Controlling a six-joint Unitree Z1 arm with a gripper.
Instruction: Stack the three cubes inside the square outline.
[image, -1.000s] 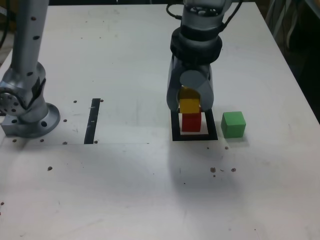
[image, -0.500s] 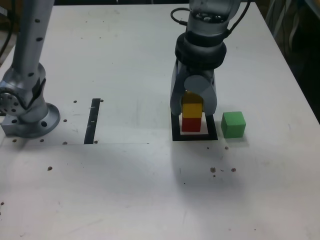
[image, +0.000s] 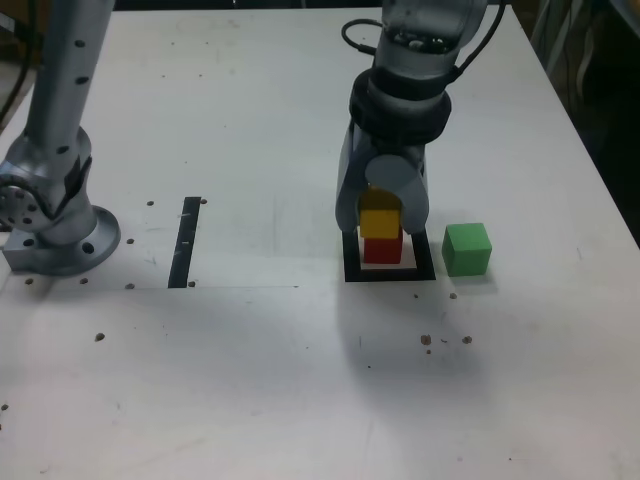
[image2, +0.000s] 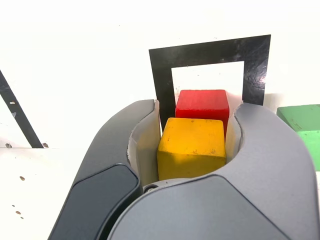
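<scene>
The grey gripper (image2: 192, 142) clamps the matte yellow cube (image: 380, 223) above the red cube (image2: 202, 104) (inside the black square outline (image2: 161, 70)) — only the exterior view shows the whole green cube (image: 467, 248), at three o'clock.

the hand (image2: 192, 142) grips the yellow cube (image2: 191, 148) between its two grey jaws, pressed against the cube's opposite sides. beyond it the red cube (image2: 202, 104) sits inside the black square outline (image2: 160, 75) on the white worktop (image2: 75, 50). a green cube (image2: 302, 125) lies just outside the outline. a black strip (image2: 17, 117) runs well apart.
</scene>
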